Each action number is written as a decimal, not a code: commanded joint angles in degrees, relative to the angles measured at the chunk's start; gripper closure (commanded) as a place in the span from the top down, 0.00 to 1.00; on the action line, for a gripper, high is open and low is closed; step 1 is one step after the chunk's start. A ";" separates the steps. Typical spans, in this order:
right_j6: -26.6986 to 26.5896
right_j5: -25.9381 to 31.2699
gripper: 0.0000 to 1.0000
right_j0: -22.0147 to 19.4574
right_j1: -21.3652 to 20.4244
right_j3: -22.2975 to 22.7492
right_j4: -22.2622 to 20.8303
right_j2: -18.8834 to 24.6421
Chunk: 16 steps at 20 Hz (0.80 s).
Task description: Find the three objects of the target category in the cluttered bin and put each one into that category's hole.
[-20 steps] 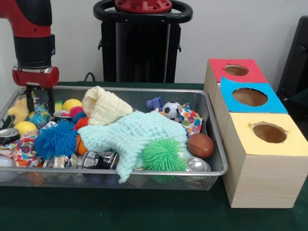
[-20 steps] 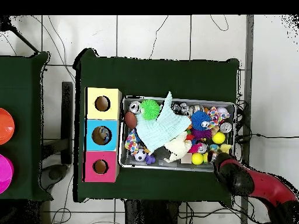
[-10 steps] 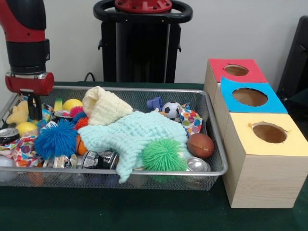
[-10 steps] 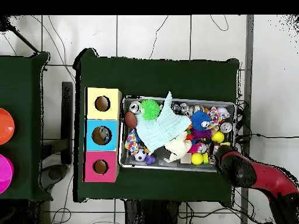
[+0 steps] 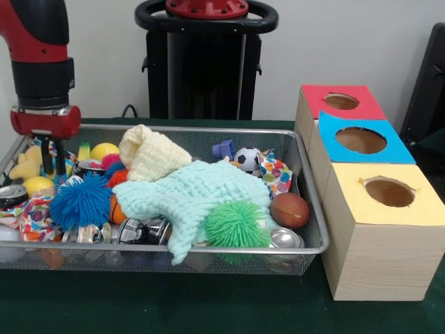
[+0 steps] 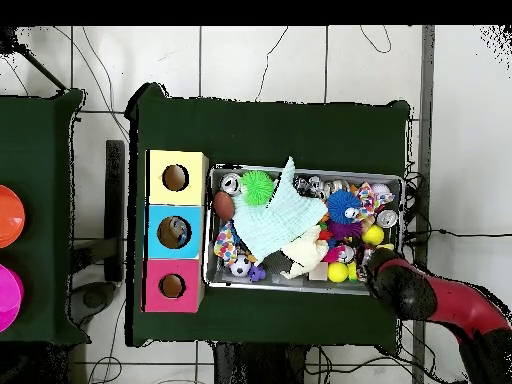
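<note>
Dark green table cloth (image 5: 208,306) under wire bin (image 5: 208,248); white tiled floor (image 6: 260,60); gripper (image 5: 54,165) parted, empty.

A wire bin (image 6: 305,283) is sitting on a dark green table (image 6: 270,130), crowded with small things. A pale mint knitted cloth (image 6: 272,222) is lying across its middle, with a cream knitted piece (image 6: 303,250) just beside it. A green spiky ball (image 6: 258,184) is resting against the cloth's edge, a blue spiky ball (image 6: 343,206) is lying further along, and a brown ball (image 6: 222,204) is sitting at the end nearest the boxes. Three boxes are standing in a row touching the bin's end: a yellow box (image 6: 176,162), a blue box (image 6: 173,247) and a red box (image 6: 171,301), each with a round hole. The red and black arm (image 6: 430,303) is reaching over the bin's opposite corner, hiding its gripper.
</note>
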 commanded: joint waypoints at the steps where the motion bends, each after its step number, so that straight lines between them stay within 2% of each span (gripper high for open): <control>1: -2.71 3.47 1.00 1.78 -1.16 2.71 -2.81 0.11; 6: -0.86 0.86 1.00 0.58 -1.02 8.29 -3.84 -1.75; 9: -3.49 5.21 1.00 -1.17 -1.28 11.53 -3.45 -2.43; 12: -4.80 5.30 1.00 -1.69 -1.11 13.57 -5.82 -4.09; 16: -5.72 1.57 1.00 -3.81 1.05 15.05 -9.78 -4.43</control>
